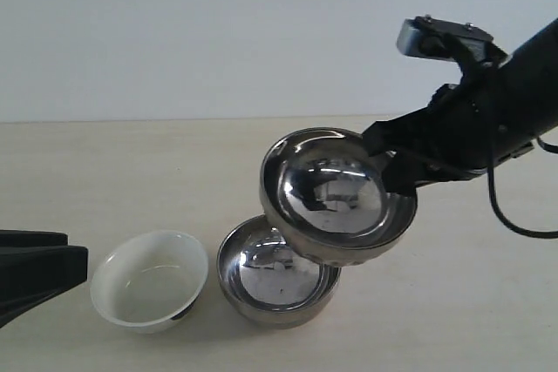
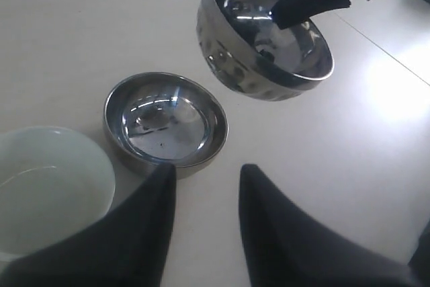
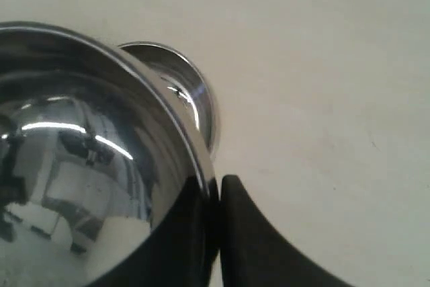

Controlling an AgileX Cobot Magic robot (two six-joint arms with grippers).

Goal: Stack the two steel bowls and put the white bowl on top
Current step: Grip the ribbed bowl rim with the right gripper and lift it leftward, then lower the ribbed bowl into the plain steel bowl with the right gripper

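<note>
R claw (image 3: 217, 196) clamps rim of tilted mirror-shiny dimpled steel bowl (image 1: 336, 206) over 2nd steel bowl (image 1: 270, 280); L claw (image 2: 208, 170) parted.

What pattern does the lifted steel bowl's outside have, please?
Dimpled mirror-silver lifted bowl; clearest in left wrist view.

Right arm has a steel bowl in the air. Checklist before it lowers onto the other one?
1. Grip: right gripper is shut on the rim of the held steel bowl. ok
2. Clearance: the held steel bowl hangs apart from the lower steel bowl in the left wrist view. ok
3. Level: the held bowl is tilted. not ok
4. Alignment: the held bowl looks off-centre over the lower bowl. not ok
5. Target: the lower bowl is upright and empty on the table. ok
6. Path: the white bowl sits to the side, and the left gripper is open and holds nothing. ok
</note>
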